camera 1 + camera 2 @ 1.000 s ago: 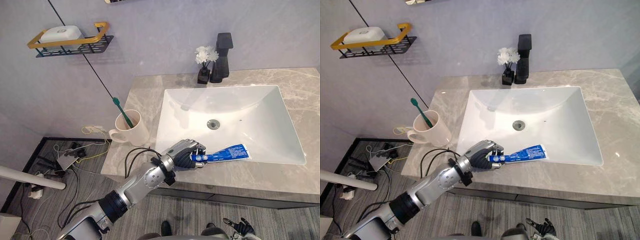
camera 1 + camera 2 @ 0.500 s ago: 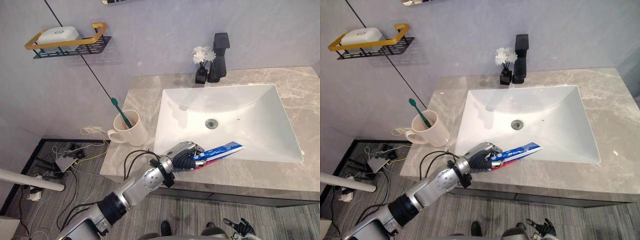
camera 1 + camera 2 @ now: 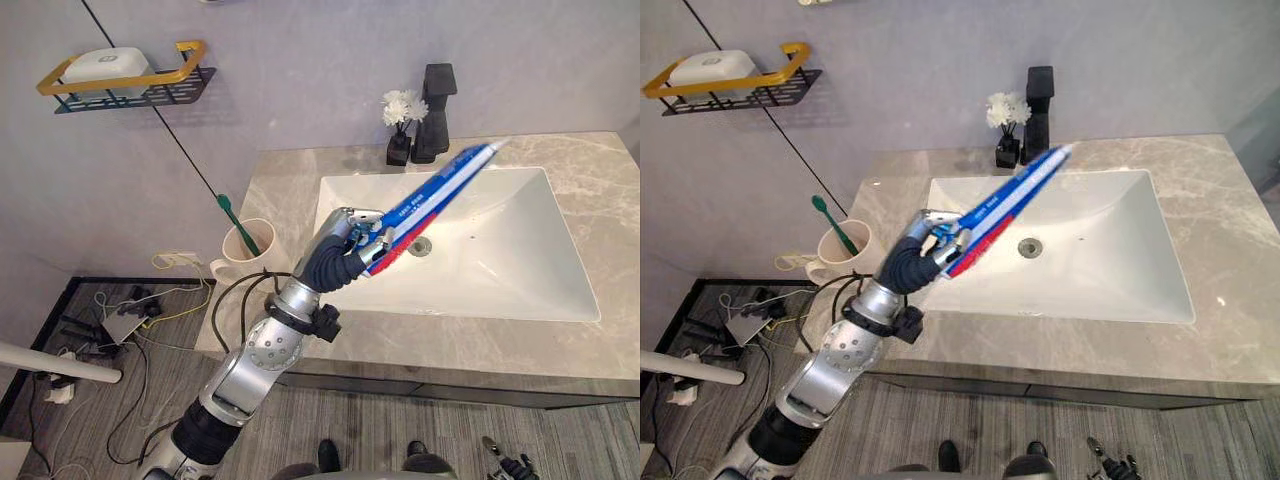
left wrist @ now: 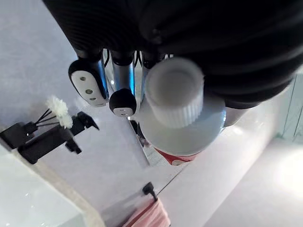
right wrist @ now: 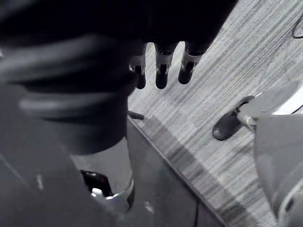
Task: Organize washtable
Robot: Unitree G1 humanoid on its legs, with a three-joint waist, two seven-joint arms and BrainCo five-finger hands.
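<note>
Left hand (image 3: 340, 255) – fingers curled tight round the cap end of the toothpaste tube (image 3: 440, 190). In the left wrist view the white ribbed cap (image 4: 174, 92) faces the camera, with the fingers (image 4: 88, 82) wrapped beside it.

Change over the last second: the tube was lying along the front rim of the sink (image 3: 520, 270), already gripped at its cap end. Now it is clear of the rim and held in the air over the left part of the basin. It slants, with its flat crimped end pointing up toward the faucet (image 3: 437, 95) and the small flower vase (image 3: 400, 120).

Reading: the pick-up is done and the carry is under way. The likely destination is the mug (image 3: 240, 255) on the countertop (image 3: 600, 175) left of the sink, where a green toothbrush (image 3: 238, 222) already stands – my judgement, not something observed. If so, the tube needs swinging left and turning upright before it goes in. The grip is at one end only, so the long free end may sway.

Right hand (image 5: 161, 71) hangs low over the floor, fingers relaxed, holding nothing.
</note>
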